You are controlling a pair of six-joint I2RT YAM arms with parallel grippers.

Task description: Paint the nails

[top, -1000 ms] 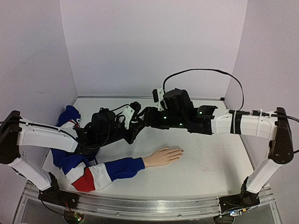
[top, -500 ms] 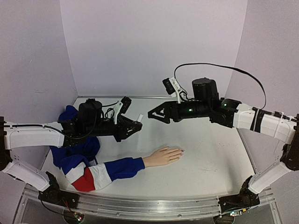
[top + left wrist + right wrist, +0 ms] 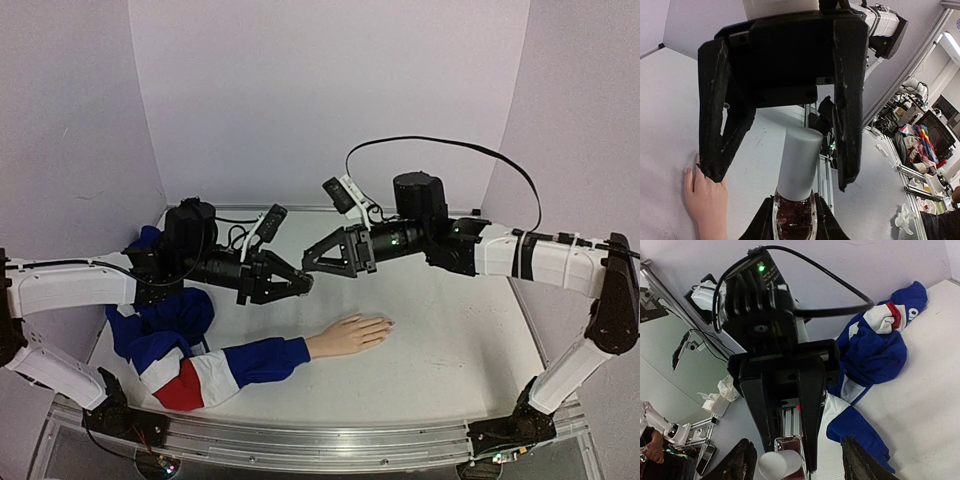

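The mannequin hand (image 3: 348, 334) lies palm down on the table (image 3: 450, 350), below both arms. The left gripper (image 3: 298, 285) clamps the polish bottle (image 3: 795, 222) level, so the right gripper (image 3: 310, 263), jaws spread astride its pale cap (image 3: 799, 160), can likely unscrew it. The nails (image 3: 388, 322) look unpainted.

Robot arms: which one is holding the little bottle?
The left arm: its jaws are shut on the dark polish bottle. The right arm has its jaws open around the pale cap, not squeezing it.
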